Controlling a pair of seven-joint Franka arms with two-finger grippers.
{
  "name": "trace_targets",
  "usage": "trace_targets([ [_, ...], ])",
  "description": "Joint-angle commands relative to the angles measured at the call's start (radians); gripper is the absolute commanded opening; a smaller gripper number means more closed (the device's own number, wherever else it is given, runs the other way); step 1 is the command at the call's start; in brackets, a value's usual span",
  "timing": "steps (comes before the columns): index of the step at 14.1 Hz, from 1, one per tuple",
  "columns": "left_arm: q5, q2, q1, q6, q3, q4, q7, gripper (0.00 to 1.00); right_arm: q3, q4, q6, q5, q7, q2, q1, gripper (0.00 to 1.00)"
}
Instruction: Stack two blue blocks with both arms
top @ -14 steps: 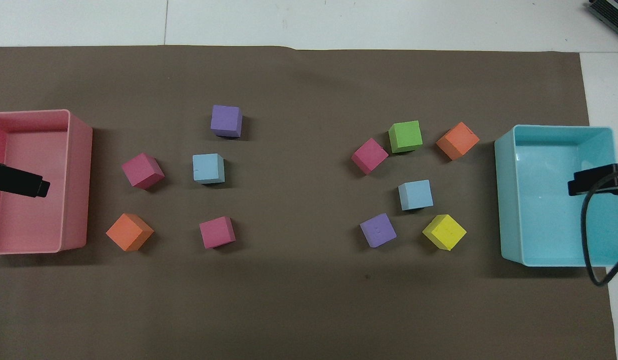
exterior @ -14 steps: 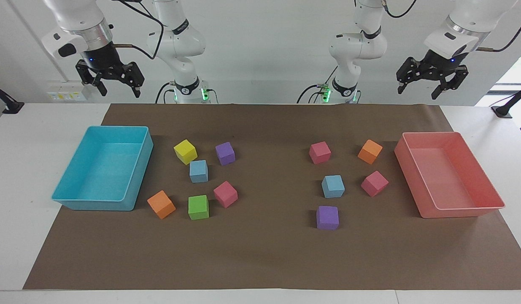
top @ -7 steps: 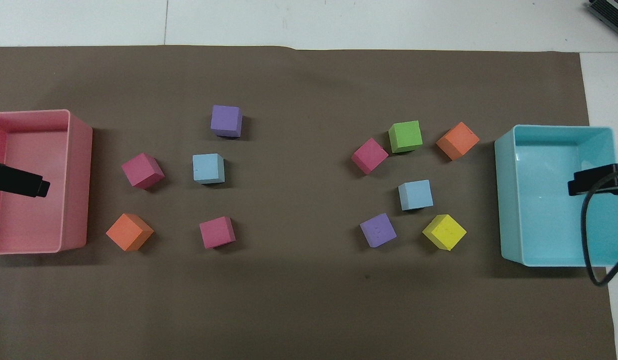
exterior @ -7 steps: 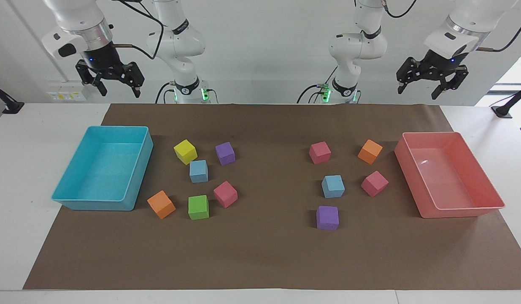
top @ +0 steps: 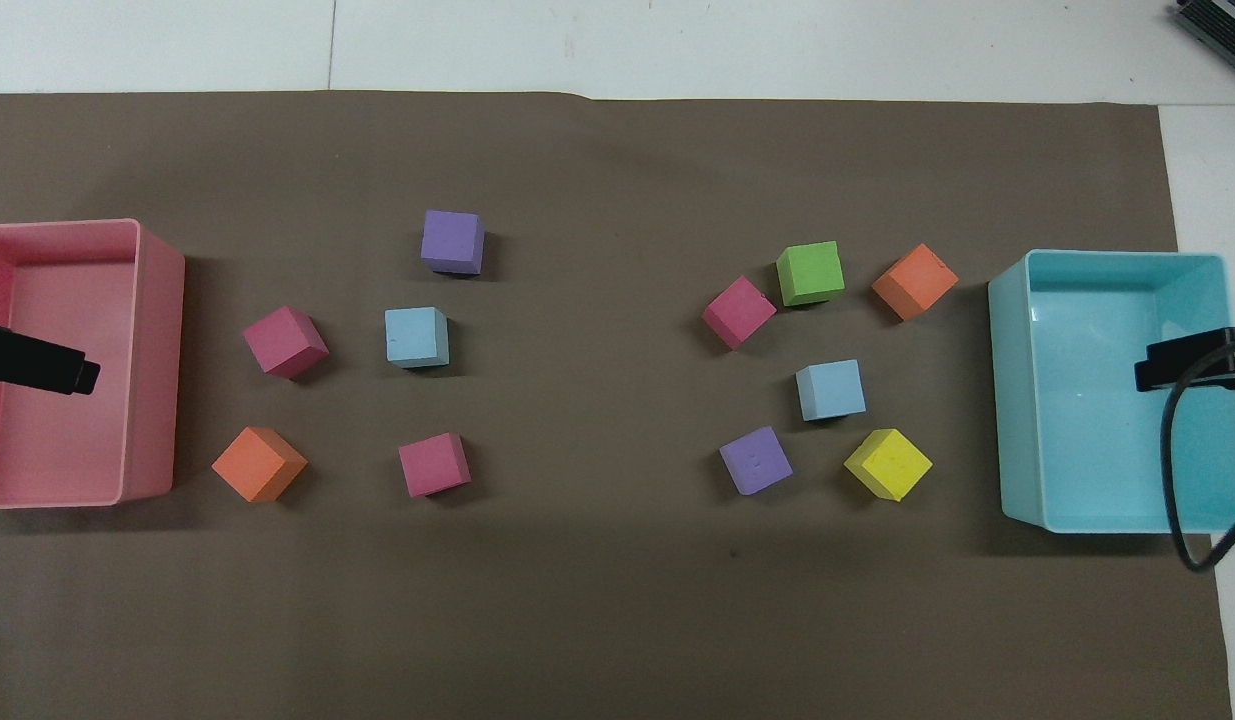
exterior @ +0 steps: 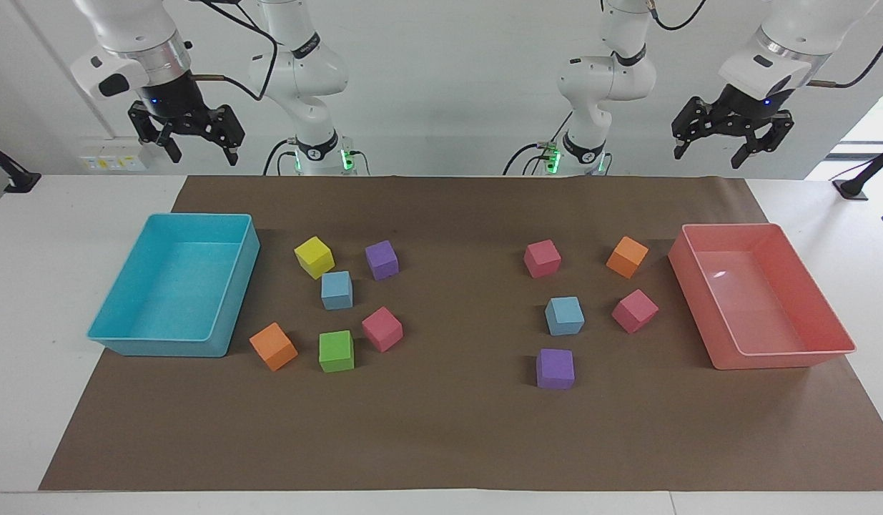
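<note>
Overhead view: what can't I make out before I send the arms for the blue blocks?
- Left gripper: only one finger tip shows over the pink tray; the frame edge cuts off the rest.
- Right gripper: only one tip shows over the teal tray, also cut by the edge.
- Gripper height: readable only in the facing view.
</note>
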Motion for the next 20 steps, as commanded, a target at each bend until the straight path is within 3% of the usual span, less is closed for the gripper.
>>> trace_targets([
  [1,-0.001,-0.008,-0.008,0.006,0.006,-0.003,-0.001,1.0,0.004,-0.008,0.007,0.023,-0.009,-0.009,-0.011,1.0],
  [17,-0.001,-0.008,-0.008,0.004,0.006,-0.003,-0.003,1.0,0.007,-0.007,0.012,0.022,-0.021,-0.008,-0.011,1.0],
  [20,-0.001,-0.008,-0.008,0.006,0.006,-0.003,-0.003,1.0,0.007,-0.028,0.027,0.072,-0.009,-0.015,-0.004,1.0],
])
